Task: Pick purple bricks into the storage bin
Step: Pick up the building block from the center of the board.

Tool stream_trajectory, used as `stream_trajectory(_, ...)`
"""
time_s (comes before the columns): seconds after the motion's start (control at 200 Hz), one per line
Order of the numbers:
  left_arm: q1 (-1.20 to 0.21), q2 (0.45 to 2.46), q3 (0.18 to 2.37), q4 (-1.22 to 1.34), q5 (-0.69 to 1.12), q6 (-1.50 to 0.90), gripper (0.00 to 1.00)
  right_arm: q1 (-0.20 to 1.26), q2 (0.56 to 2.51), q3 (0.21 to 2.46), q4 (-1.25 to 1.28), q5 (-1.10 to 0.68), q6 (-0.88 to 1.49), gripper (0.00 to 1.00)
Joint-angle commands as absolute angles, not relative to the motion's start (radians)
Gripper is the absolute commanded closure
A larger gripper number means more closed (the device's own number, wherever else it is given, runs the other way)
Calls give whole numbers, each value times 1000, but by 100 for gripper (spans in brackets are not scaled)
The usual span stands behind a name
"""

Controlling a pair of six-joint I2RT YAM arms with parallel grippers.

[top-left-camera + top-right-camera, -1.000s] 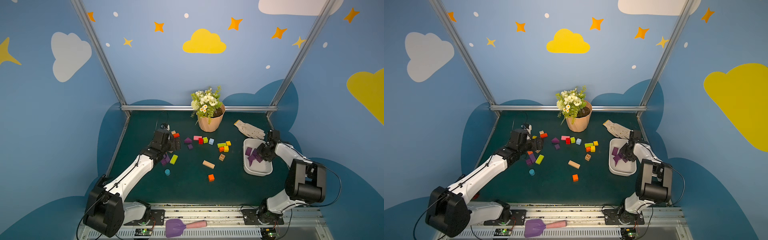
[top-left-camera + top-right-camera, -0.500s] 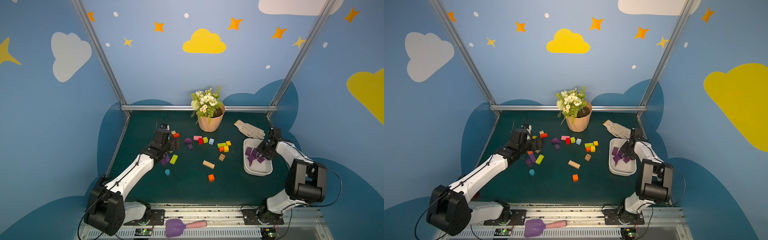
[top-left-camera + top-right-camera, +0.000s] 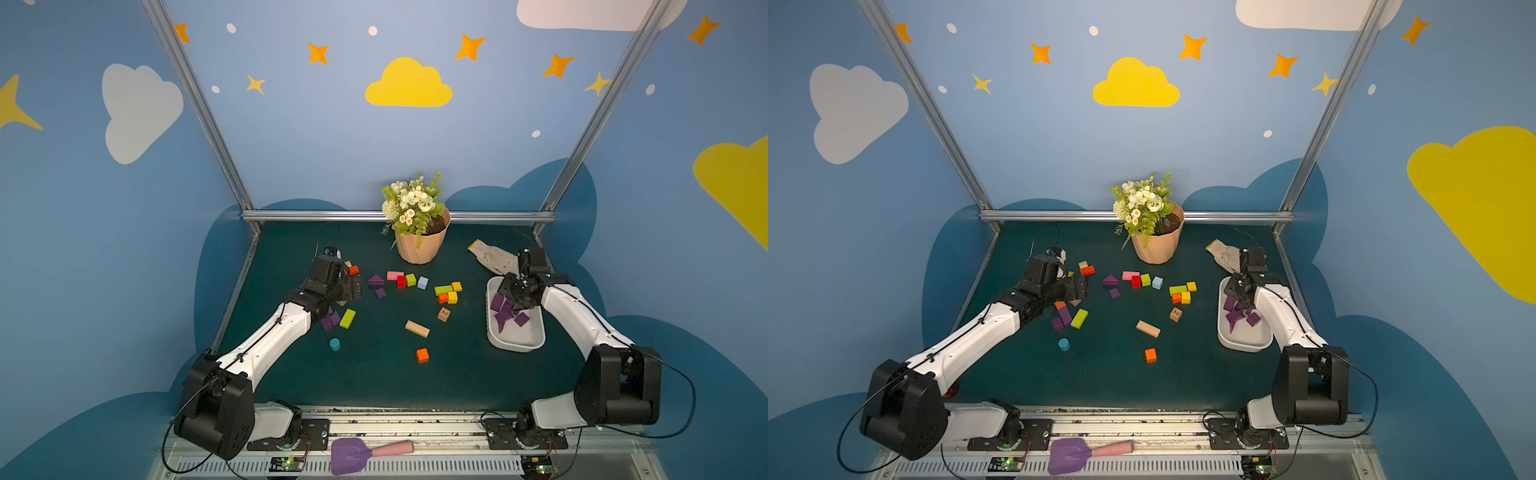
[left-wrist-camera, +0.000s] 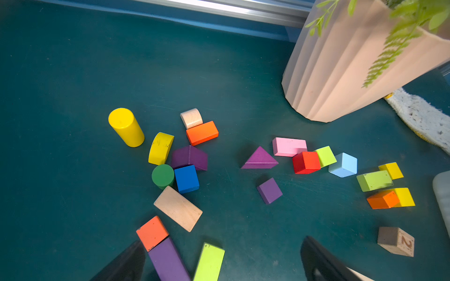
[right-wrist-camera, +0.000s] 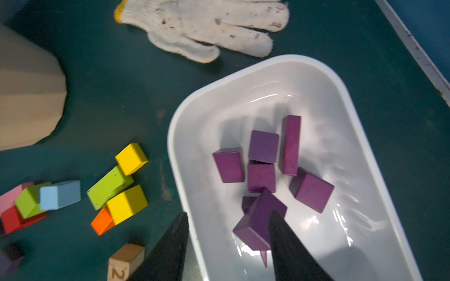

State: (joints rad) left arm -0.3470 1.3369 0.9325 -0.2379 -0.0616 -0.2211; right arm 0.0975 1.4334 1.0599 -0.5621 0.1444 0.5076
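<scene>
robot lab test cell: alu frame (image 3: 199,104), cloud-painted walls (image 3: 141,112), rail-mounted arms (image 3: 274,336).

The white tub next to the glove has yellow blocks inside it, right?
Not quite, the colour is wrong. The white tub next to the glove has purple blocks inside it, as the right wrist view shows. The yellow blocks lie outside it on the table.
</scene>
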Motion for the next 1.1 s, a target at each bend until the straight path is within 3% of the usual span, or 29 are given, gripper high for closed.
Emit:
stream_trajectory(0.0, -343, 1343, 958, -262, -80, -212, 0, 177, 1398, 1043, -519, 158, 455, 45)
stream_trajectory(0.651, -356, 1438, 1056, -466, -279, -325, 0, 522, 1395, 948, -288, 135, 285, 44)
stream_trajectory(1.091, -442, 1599, 1275, -733, -319, -418, 0, 616, 1468, 890, -137, 16, 204, 44)
